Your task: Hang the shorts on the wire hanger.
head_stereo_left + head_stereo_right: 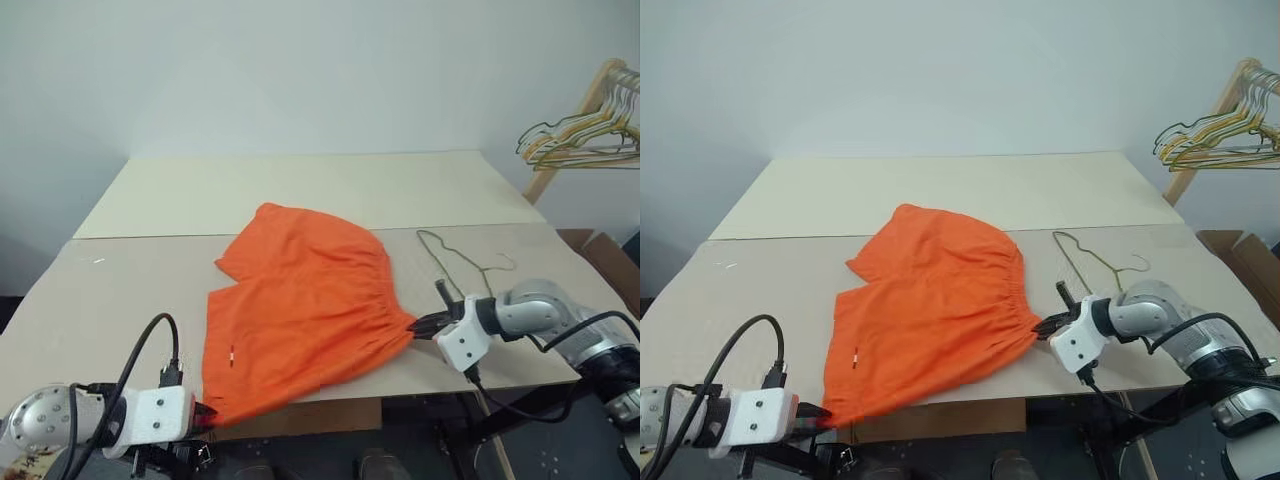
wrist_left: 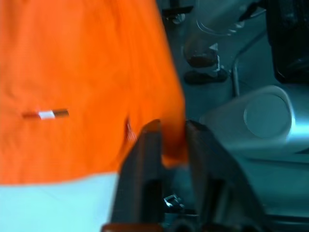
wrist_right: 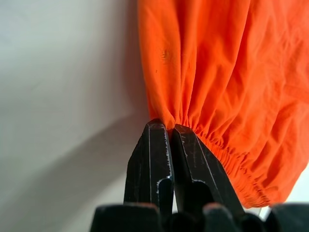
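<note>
Fabric first: the shorts (image 1: 300, 315) are thin, light and floppy, so I judge they will sag wherever I am not holding them, bunch easily, and slide through a loose pinch. They lie spread flat on the tabletop (image 1: 120, 290), gathered waistband towards my right, legs towards the far left.

Nearest me, my left fingers (image 2: 169, 145) stand a little apart with the near corner of the orange cloth between them, at the tabletop's front edge; I cannot tell whether they are truly pinching it or only straddling it. My right fingers (image 3: 170, 137) are pressed together on the end of the elastic waistband, where the gathers give a thicker, firmer hold than the plain cloth would. That waistband is the sensible place to grip, one hand at each end, so it stays stretched.

Just beyond my right hand the wire hanger (image 1: 455, 258) lies flat on the tabletop, near the shorts but apart from them. It looks thin, springy and likely to skid if nudged.

Farther off, at the right, a bunch of other hangers (image 1: 585, 135) hangs on a wooden rack (image 1: 570, 130). The one container I see is a cardboard box below the rack.
</note>
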Robot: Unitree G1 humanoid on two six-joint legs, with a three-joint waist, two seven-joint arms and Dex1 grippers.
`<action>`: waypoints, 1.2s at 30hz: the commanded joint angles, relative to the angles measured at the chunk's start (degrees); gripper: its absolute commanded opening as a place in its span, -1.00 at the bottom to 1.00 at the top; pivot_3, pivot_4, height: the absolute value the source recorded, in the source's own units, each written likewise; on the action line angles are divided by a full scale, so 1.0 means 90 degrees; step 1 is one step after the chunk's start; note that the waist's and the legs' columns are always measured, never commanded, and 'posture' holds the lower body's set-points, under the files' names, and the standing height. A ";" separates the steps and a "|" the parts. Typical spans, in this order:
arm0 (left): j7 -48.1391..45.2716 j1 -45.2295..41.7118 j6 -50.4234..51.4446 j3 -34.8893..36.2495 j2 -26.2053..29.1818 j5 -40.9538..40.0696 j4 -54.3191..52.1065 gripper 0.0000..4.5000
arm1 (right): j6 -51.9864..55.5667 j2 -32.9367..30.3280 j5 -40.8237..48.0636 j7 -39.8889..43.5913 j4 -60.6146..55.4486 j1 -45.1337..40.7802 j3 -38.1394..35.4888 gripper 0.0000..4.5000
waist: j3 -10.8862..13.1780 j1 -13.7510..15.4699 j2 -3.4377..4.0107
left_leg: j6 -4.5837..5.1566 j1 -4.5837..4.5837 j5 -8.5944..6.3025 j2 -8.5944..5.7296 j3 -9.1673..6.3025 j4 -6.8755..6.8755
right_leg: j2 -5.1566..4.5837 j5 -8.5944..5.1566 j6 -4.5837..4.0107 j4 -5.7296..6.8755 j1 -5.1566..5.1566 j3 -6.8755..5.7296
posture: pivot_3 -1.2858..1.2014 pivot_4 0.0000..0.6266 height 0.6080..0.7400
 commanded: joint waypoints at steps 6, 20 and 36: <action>-0.0670 0.0011 0.0009 0.1095 0.0383 -0.0218 0.0183 0.62 | 0.0823 -0.0849 0.1944 0.1292 -0.0611 0.0309 -0.0587 0.24 | 0.0001 0.0082 0.0000 | 0.0000 -0.0004 0.0000 -0.0001 0.0000 0.0001 | -0.0002 -0.0001 -0.0001 -0.0003 -0.0002 -0.0002 | 0.03 -1.00 1.00; 0.0667 -0.2456 0.1824 0.0144 -0.0983 -0.2482 -0.0573 1.00 | 0.7351 0.0372 0.2543 -0.0739 0.0500 -0.0490 -0.2176 0.98 | -0.0008 0.0118 -0.0007 | -0.0001 -0.0008 0.0000 0.0002 -0.0008 0.0002 | 0.0018 0.0005 -0.0003 0.0007 -0.0011 0.0005 | 0.00 -1.00 1.00; 0.0551 -0.2665 0.1979 -0.0053 -0.1243 -0.3312 -0.0773 1.00 | 0.8593 0.1565 0.1881 -0.1516 0.2850 -0.1721 -0.2157 0.98 | -0.0009 -0.0034 0.0005 | -0.0002 -0.0014 0.0001 0.0000 -0.0016 0.0004 | 0.0025 0.0008 -0.0001 0.0003 -0.0012 0.0008 | 0.00 -1.00 1.00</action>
